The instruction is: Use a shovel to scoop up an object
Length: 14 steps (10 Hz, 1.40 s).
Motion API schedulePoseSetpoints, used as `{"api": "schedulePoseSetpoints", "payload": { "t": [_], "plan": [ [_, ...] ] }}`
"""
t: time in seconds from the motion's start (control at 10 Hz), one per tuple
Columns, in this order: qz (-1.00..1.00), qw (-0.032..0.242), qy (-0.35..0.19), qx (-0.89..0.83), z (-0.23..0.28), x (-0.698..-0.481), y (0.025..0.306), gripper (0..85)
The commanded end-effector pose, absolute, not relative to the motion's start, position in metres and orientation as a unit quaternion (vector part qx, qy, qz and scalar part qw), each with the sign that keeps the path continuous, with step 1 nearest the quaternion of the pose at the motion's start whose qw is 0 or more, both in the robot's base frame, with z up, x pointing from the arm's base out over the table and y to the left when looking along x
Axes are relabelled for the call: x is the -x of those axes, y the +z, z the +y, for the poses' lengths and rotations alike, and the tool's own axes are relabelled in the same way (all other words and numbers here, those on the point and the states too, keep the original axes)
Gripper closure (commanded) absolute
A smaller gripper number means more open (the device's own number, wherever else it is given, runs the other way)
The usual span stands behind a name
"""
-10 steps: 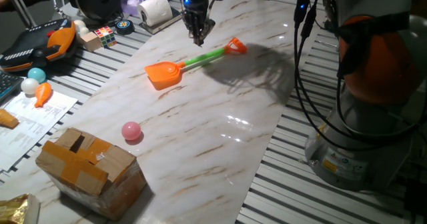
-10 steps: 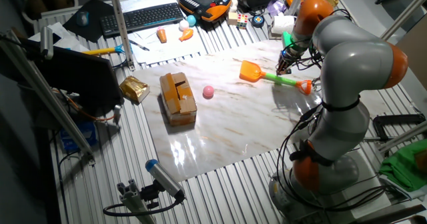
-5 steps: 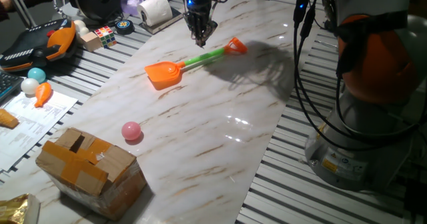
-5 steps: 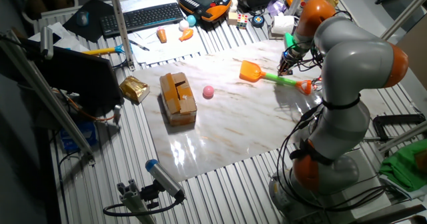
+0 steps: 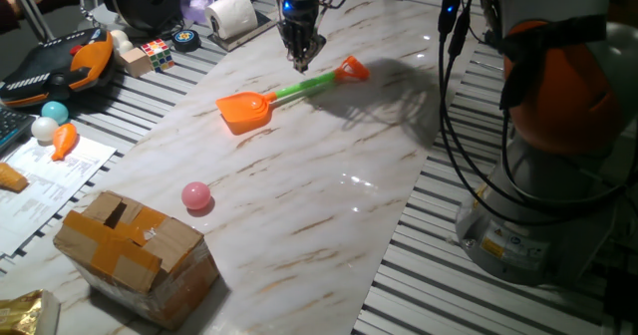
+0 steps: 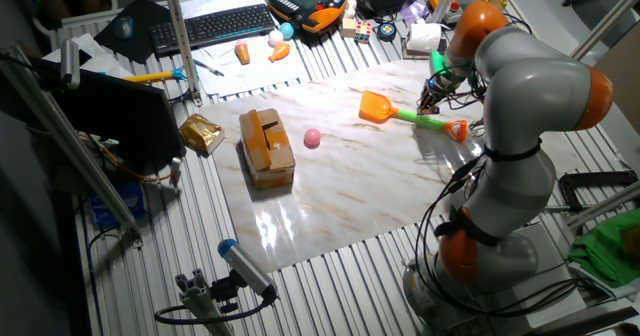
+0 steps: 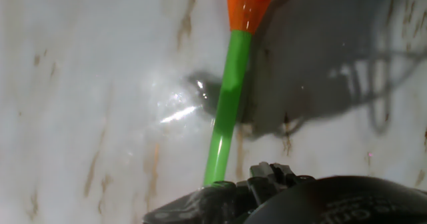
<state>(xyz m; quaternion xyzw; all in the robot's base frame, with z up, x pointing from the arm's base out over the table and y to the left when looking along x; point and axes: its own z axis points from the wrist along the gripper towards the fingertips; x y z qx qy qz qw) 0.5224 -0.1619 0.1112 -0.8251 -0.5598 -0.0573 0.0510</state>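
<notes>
One fixed view: gripper (image 5: 301,58) above shovel (image 5: 279,96) shaft, jaw state unclear

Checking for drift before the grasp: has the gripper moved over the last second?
Yes. The gripper has shifted slightly down, toward the shovel, which lies unmoved.

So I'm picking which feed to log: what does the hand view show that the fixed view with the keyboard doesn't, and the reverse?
Only the hand view shows the shovel's green shaft close up, with glare and shadow on the marble. Of the two, only the fixed view with the keyboard shows the orange blade, the pink ball, the cardboard box, the keyboard and the arm with its hand over the shaft. Both show the green shaft lying on the marble board.
</notes>
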Motion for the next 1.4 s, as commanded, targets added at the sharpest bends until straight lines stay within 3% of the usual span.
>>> {"api": "schedulePoseSetpoints", "payload": {
  "t": [0.0,0.2,1.2,1.3],
  "plan": [
    [-0.558,0.052,-0.064,0.826,-0.163,-0.522,0.108,84.3],
    [-0.559,0.07,-0.081,0.822,-0.167,-0.521,0.101,84.3],
    [-0.56,0.084,-0.1,0.818,-0.174,-0.526,0.08,84.3],
    [-0.559,0.085,-0.101,0.819,-0.174,-0.525,0.079,81.3]
  ]
}}
